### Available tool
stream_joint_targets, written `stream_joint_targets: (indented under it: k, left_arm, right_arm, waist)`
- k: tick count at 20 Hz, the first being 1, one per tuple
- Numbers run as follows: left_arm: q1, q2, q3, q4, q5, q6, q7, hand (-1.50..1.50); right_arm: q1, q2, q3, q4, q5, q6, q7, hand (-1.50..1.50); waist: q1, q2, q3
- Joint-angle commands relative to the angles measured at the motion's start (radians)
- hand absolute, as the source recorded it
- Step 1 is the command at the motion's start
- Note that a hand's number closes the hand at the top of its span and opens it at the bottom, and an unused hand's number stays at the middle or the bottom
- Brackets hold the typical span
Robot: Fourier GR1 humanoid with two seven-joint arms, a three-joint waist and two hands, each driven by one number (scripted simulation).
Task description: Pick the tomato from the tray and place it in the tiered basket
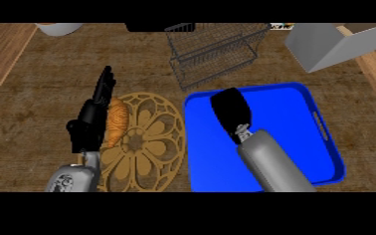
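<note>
The right hand sits over the blue tray, its grey forearm coming in from about 6 o'clock and the black hand pointing toward 11 o'clock. From above it reads as one dark rounded shape turned back-up to the camera, so I cannot tell whether its fingers are curled or straight, nor whether anything lies under it. The tomato shows nowhere in the view; if it is on the tray, the hand covers it.

The left hand stands at 9 o'clock of the frame, fingers straight and pressed together, pointing toward 12 o'clock. It lies alongside a croissant that rests on the left edge of a round wooden trivet; the hand's side seems to touch the pastry but does not curl round it.

The tiered basket, dark wire, stands at 12 o'clock of the tray, just beyond its far rim. A grey box lies at 2 o'clock, and a white bowl peeks in at 10 o'clock on the wooden counter.
</note>
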Motion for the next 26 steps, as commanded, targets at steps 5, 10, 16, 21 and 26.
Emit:
stream_joint_targets:
  k: [5,10,16,21,26]
  left_arm:
    - [-0.018,-0.017,-0.015,-0.017,-0.002,0.000,0.033,0.00]
    - [0.016,-0.001,-0.010,-0.033,-0.006,-0.005,0.019,0.00]
    - [-0.031,-0.031,-0.007,0.056,-0.004,-0.002,-0.023,0.00]
    - [0.015,-0.027,-0.049,-0.073,-0.028,-0.002,0.050,0.00]
    - [-0.058,0.009,0.023,-0.023,0.023,-0.041,0.053,0.00]
  right_arm:
    - [-0.087,0.046,0.068,-0.430,-0.087,0.250,0.399,1.50]
    - [-0.214,0.046,-0.001,-0.666,-0.189,0.427,0.539,1.50]
    - [-0.435,0.047,-0.139,-0.674,-0.355,0.555,0.680,1.50]
    - [-0.526,0.046,-0.259,-0.634,-0.521,0.494,0.769,1.50]
    - [-0.614,0.046,-0.309,-0.461,-0.569,0.321,0.748,1.50]
  waist:
    - [0.004,0.007,0.008]
    - [0.009,0.007,0.008]
    - [0.015,0.016,0.008]
    - [0.026,0.014,0.008]
    - [0.026,0.019,0.008]
